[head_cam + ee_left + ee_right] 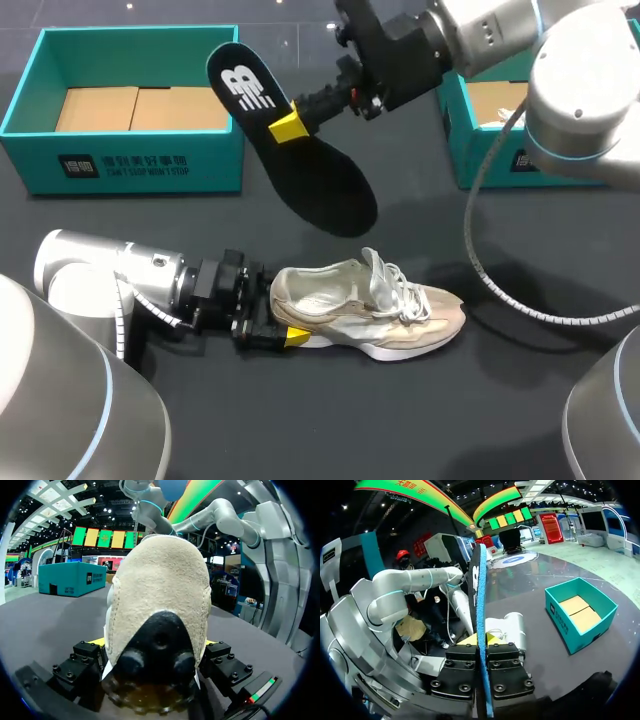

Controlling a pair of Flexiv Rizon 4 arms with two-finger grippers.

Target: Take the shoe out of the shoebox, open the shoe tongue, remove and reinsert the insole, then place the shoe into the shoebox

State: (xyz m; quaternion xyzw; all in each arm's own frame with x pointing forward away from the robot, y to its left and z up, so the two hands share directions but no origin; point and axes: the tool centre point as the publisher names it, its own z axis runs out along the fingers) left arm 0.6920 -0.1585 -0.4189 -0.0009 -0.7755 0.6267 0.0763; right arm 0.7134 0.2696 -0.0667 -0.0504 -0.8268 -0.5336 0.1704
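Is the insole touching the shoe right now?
Apart. The head view shows the insole, held by the right gripper, with bare table visible between its lower end and the shoe.

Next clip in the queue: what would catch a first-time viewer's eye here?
The black insole stands out first, held up in the air by the right gripper, near the open teal shoebox at the far left. Below it the beige shoe sits on the dark table, laces loose, its heel clamped in the left gripper.
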